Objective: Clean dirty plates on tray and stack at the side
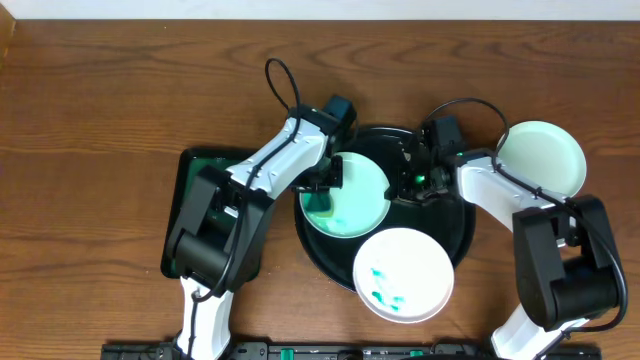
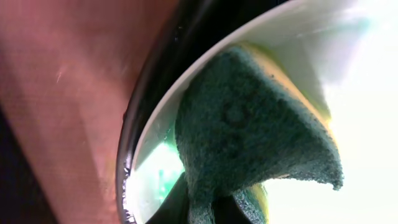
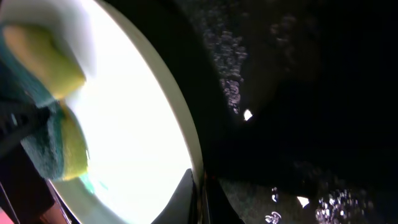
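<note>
A brown wooden table (image 1: 100,90) fills the frame. At centre left a dark green tray (image 1: 195,170) is mostly covered by the left arm. The right wrist view is largely black and shows little.

The black tray (image 1: 460,225) sits at centre, its lower rim hidden under the smeared plate (image 1: 405,275). The clean plate (image 1: 540,158) lies on the table at upper right.

The left gripper (image 1: 325,185) is clenched on a green and yellow sponge (image 2: 249,124), which presses on the middle plate (image 1: 365,200) on the tray. The right gripper (image 1: 412,178) pinches that plate's right rim.
</note>
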Robot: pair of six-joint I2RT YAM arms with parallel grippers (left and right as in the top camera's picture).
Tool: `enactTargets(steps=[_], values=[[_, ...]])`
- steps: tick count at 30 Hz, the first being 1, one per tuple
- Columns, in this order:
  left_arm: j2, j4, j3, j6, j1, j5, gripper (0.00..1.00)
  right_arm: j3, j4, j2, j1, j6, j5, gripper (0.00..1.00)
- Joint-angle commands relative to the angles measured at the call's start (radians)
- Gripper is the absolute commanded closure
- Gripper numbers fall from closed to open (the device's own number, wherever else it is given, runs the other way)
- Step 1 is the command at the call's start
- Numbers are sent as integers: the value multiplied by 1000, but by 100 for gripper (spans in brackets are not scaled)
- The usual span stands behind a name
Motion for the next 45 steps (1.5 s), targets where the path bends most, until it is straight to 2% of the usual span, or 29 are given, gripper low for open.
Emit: enactTargets(steps=[1,12,17,25,27,35,39,45], values=[[43,76,-35,31,3,65,93,-14,-17,17,-38,-9,145,99],[43,251,-35,82,-9,334,93,-14,-52,17,-38,-24,146,99],[43,245,-35,148,-55,418,92,-14,-52,17,-38,-24,146,99],[43,156,-35,174,-107,431,93,-14,-55,17,-38,-19,146,99],[43,111,-35,152,-101,388,93,-14,-55,17,-38,-13,146,99],[43,-92,-35,66,-26,52,93,-14,-54,17,-39,-5,154,99],[43,-89,-35,56,29,-3,93,-14,-55,17,-39,-5,165,99],[43,0,-35,56,91,-14,93,-14,-68,17,-39,-5,177,99]])
